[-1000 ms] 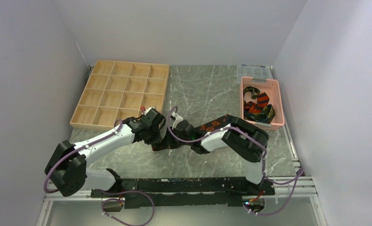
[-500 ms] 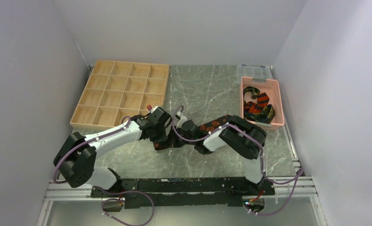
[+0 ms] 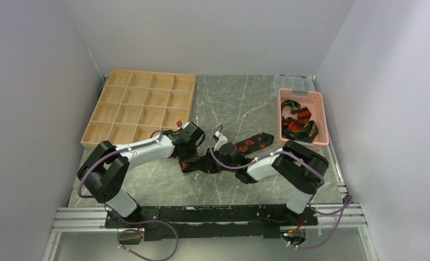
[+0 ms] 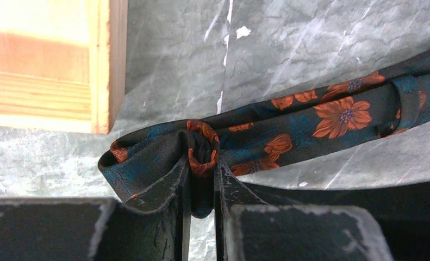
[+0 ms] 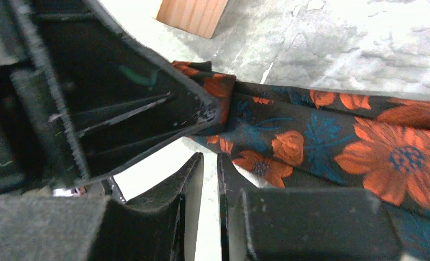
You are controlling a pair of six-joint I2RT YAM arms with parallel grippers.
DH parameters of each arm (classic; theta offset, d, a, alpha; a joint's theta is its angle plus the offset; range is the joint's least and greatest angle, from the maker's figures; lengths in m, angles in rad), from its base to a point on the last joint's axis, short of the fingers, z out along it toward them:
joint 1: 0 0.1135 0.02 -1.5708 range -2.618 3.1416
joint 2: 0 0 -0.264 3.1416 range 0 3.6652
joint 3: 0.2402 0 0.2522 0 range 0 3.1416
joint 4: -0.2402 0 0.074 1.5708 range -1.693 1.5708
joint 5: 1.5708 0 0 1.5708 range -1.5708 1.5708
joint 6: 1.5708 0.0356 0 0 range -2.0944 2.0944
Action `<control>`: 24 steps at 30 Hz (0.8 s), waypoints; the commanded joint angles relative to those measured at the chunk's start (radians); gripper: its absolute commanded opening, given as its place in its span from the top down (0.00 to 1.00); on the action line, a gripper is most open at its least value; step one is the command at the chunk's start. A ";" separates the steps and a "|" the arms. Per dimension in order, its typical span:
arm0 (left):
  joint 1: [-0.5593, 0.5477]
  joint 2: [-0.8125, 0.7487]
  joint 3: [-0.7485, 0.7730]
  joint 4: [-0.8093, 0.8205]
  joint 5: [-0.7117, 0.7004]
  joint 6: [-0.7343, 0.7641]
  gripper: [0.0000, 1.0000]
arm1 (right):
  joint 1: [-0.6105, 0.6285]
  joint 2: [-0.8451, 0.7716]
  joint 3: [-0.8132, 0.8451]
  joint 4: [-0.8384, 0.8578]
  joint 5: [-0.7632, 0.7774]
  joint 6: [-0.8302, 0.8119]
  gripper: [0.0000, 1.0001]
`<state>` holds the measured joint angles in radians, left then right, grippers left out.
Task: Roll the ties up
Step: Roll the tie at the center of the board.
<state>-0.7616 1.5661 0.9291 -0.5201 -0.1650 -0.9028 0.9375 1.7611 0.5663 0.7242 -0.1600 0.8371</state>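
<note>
the black tie (image 4: 288, 122) with orange flowers is laid across the worktop (image 3: 240, 103), its rolled end pinched in the left gripper (image 4: 201, 182). the right gripper (image 5: 210, 163) is seen nearly pressed together with nothing between, just beside the tie. more ties (image 3: 298, 122) are piled in the pink basket (image 3: 324, 117).

You have a dark woven-cloth necktie with orange flowers (image 4: 310, 117), faintly satin in sheen. The grey marble-patterned tabletop (image 3: 229, 103) looks smooth and semi-gloss. The pale compartmented wooden tray (image 3: 139, 106) shows bare, matt grain. The pink slotted plastic basket (image 3: 322, 122) appears smooth.
</note>
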 commanded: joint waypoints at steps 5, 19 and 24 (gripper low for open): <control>-0.030 0.082 0.097 -0.033 -0.010 0.029 0.97 | 0.007 -0.265 -0.100 -0.176 0.236 -0.076 0.79; -0.087 0.113 0.150 -0.101 -0.020 0.009 0.59 | 0.006 -0.438 -0.173 -0.328 0.383 -0.082 0.78; -0.107 0.099 0.147 -0.115 -0.021 -0.005 0.56 | 0.005 -0.437 -0.164 -0.335 0.387 -0.087 0.78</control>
<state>-0.8516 1.6711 1.0550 -0.6003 -0.1860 -0.8837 0.9401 1.3407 0.3973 0.3882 0.1940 0.7700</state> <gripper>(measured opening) 0.428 0.219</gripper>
